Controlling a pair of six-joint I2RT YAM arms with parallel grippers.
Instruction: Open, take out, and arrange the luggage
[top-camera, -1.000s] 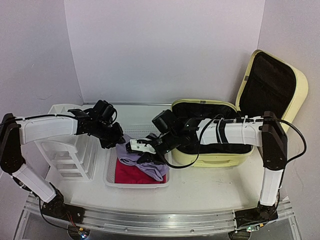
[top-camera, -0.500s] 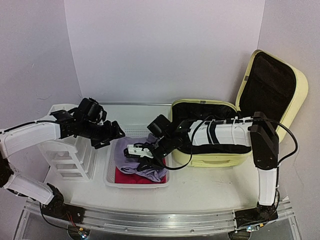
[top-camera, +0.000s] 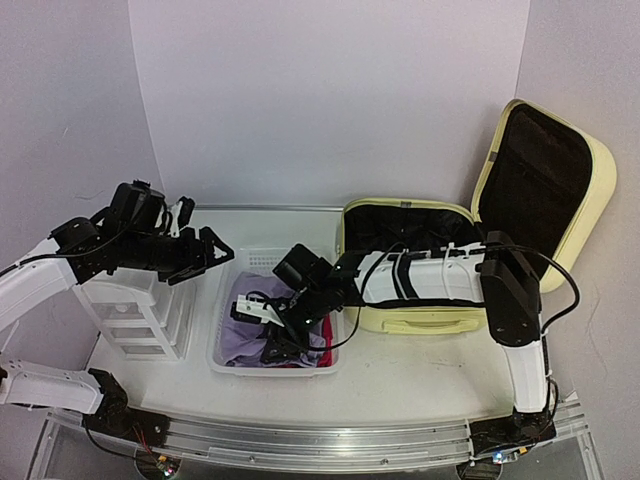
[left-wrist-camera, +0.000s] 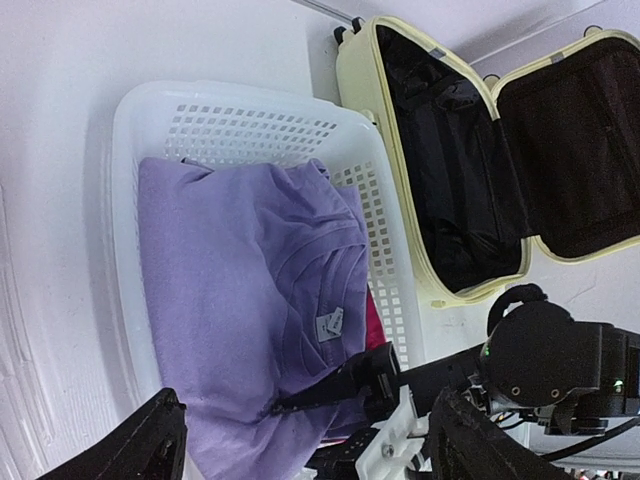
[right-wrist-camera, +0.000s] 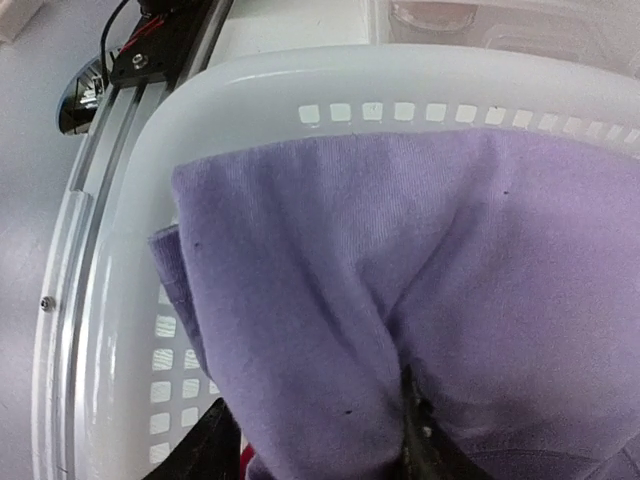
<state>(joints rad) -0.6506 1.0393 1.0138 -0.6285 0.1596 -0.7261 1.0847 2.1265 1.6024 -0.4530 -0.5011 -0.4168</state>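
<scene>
At the far right of the table (top-camera: 420, 375), the luggage (top-camera: 420, 318) lay open, its lid propped upright against the right wall, so the opening step was judged done. Left of it, the white mesh basket (top-camera: 222, 300) held a purple garment (left-wrist-camera: 230, 290) spread over a red one (top-camera: 322, 345), so unpacking looked at least partly done. Whether anything was left in the case's black lining could not be told; the interior was too dark. Right gripper (top-camera: 262, 325) was low in the basket, against the purple cloth; folds hid its fingers, so hold or release could not be told. Left gripper (top-camera: 200, 255) hovered above the drawer organizer (top-camera: 130, 310) at the left, fingers spread wide, nothing between them. Judgement: remaining work was tidying the garment, checking the case and arranging any further items.
</scene>
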